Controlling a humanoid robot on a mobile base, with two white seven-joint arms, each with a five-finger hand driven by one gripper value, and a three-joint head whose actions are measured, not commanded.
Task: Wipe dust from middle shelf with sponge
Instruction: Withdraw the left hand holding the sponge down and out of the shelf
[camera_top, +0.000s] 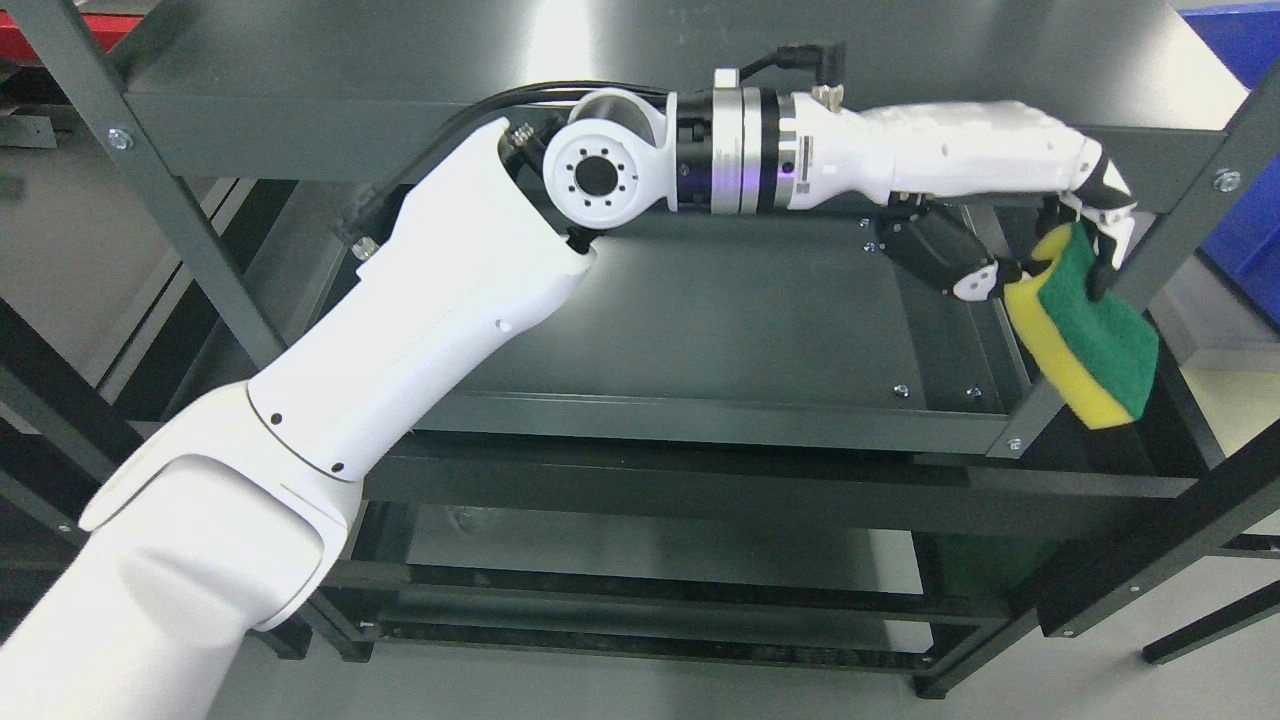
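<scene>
My left arm comes in from the lower left and reaches across to the right side of a dark grey metal shelf rack. My left hand (1050, 245) is shut on a yellow sponge with a green scouring face (1095, 335). The sponge hangs tilted down from the fingers (1110, 250), at the right front corner of the middle shelf (720, 320). Its lower end overlaps the right front post; I cannot tell whether it touches the shelf. My right hand is not in view.
The top shelf (640, 60) lies just above the forearm. Grey uprights stand at the left (150, 190) and right (1180, 230). Lower shelves (650, 550) show below. A blue bin (1250, 180) stands at the far right.
</scene>
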